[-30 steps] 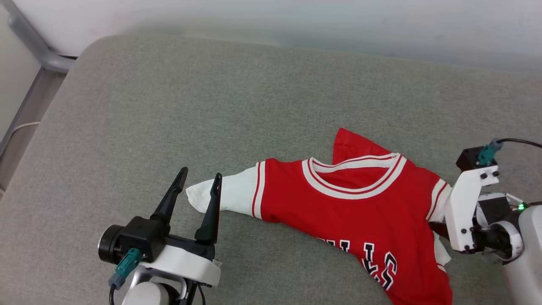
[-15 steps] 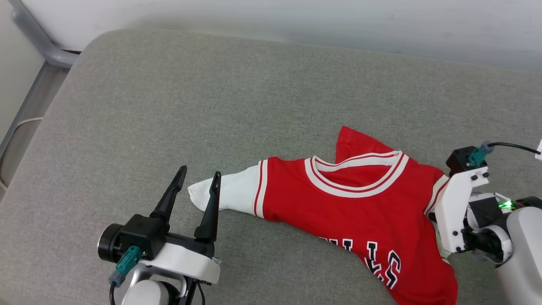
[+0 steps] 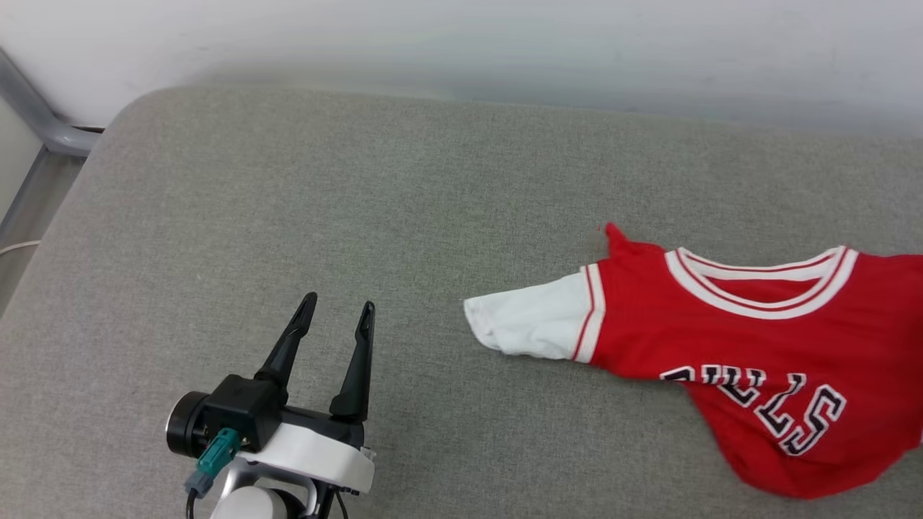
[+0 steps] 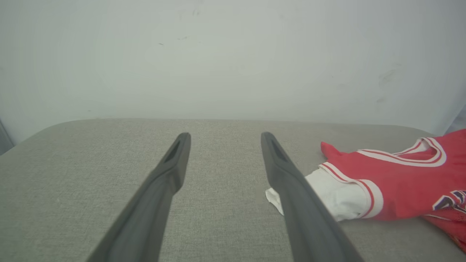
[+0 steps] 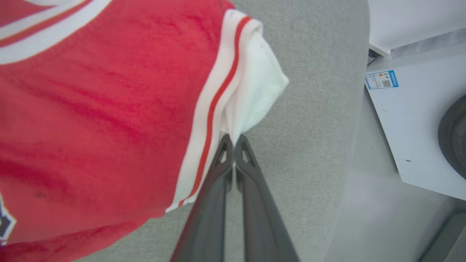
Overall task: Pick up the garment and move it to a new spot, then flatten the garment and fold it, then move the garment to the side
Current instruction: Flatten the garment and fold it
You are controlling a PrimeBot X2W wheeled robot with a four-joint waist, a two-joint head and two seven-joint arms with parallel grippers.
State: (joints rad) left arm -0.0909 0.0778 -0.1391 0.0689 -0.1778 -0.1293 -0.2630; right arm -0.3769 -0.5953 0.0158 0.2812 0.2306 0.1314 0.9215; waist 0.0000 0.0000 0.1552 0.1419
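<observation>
The grey cushion (image 3: 288, 216) is wide, and the garment (image 3: 757, 346) lies on it well to the right of the left gripper (image 3: 339, 303), whose fingers stand apart with nothing between them. The right gripper (image 5: 233, 142) is pressed together on the edge of the white sleeve (image 5: 258, 83), only at the very tips. I think this thin bite is the danger: when the arm pulls, the cloth may slip out, or drag in a bunch. The cushion's edge is near beyond that gripper, so the cloth could slide off. The head view cuts off the garment's right part. The lower hem is curled under and hard to read.
</observation>
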